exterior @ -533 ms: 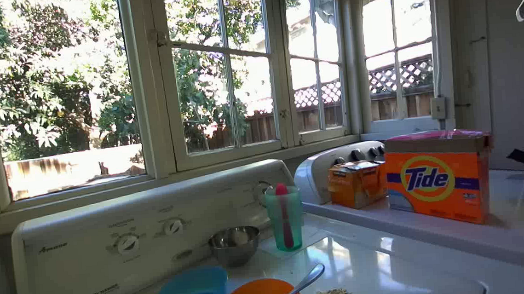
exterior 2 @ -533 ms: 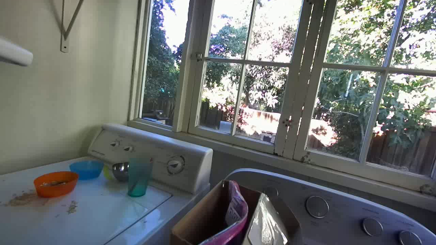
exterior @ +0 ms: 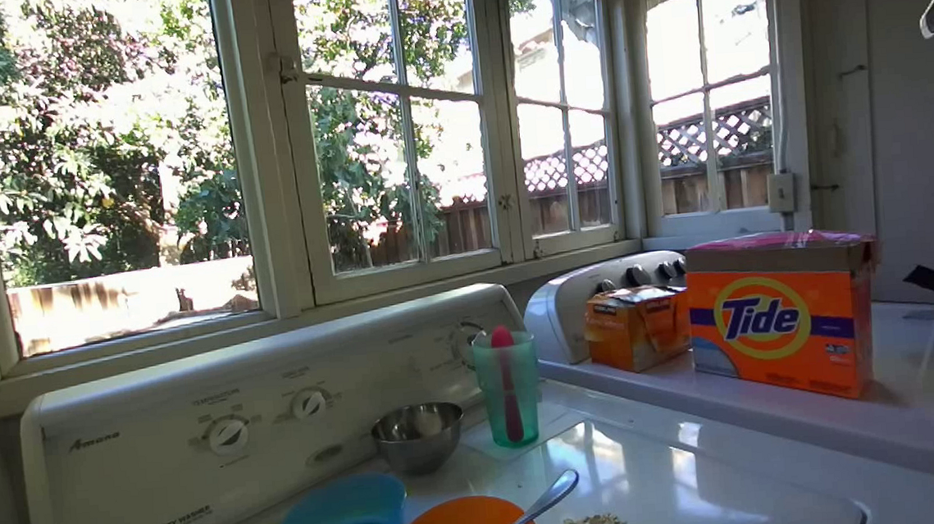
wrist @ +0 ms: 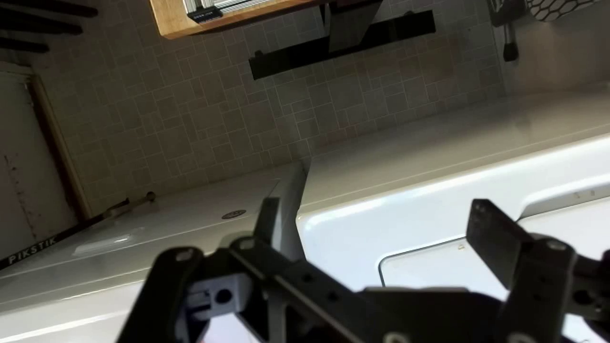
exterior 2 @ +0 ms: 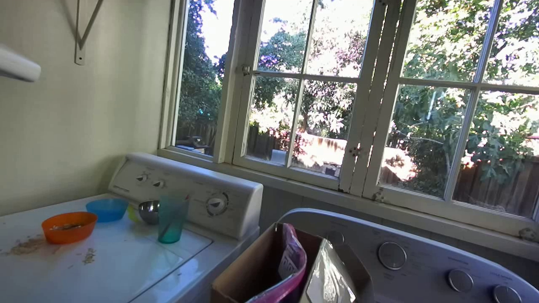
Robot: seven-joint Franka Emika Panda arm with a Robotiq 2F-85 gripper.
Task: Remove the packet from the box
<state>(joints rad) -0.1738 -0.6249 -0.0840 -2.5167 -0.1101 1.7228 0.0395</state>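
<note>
In an exterior view the camera stands close to the orange bowl (exterior: pixel 462 517) and faces the windows (exterior: pixel 358 171) slantwise across the tabletop (exterior: pixel 696 484). In an exterior view it looks down into the open box (exterior 2: pixel 252 265) from nearby, toward the windows again, with the green cup (exterior 2: pixel 172 223) farther off. Both exterior views share all of these (from opposite ends). The wrist view points down past the end effector (wrist: pixel 374 219) at the tiled floor (wrist: pixel 238 114).

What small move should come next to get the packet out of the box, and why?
Probably bring the tool over the packet. The tool is open, holds nothing, and shows above the box in neither exterior view, while the packet's pink edge sits at the box's open top, likely grippable.
</note>
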